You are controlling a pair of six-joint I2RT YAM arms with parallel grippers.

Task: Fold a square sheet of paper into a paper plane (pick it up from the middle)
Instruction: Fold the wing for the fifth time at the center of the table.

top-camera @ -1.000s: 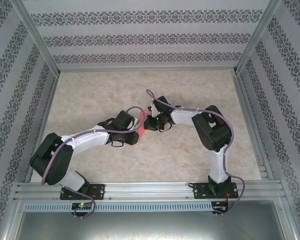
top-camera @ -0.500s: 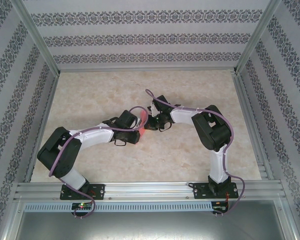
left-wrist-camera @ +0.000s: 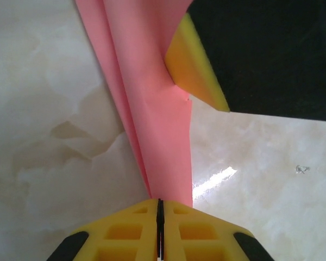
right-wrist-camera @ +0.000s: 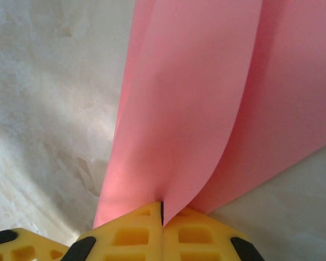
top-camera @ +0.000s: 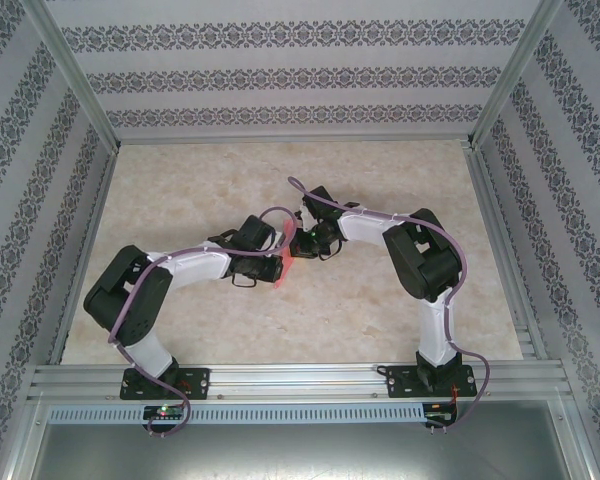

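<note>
Pink paper (left-wrist-camera: 146, 98), folded lengthwise, spans the gap between both grippers over the middle of the table (top-camera: 360, 320). The left gripper (left-wrist-camera: 160, 209) is closing on one end, pads not yet pressed together. The right gripper (right-wrist-camera: 162, 211) pinches the paper (its yellow pad shows in the left wrist view).

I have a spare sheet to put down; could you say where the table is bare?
Bare tabletop lies along the back wall, right of the right arm, and along the front rail. The centre is crowded: left pincer is closing on the pink paper and right pincer pinches it.
</note>
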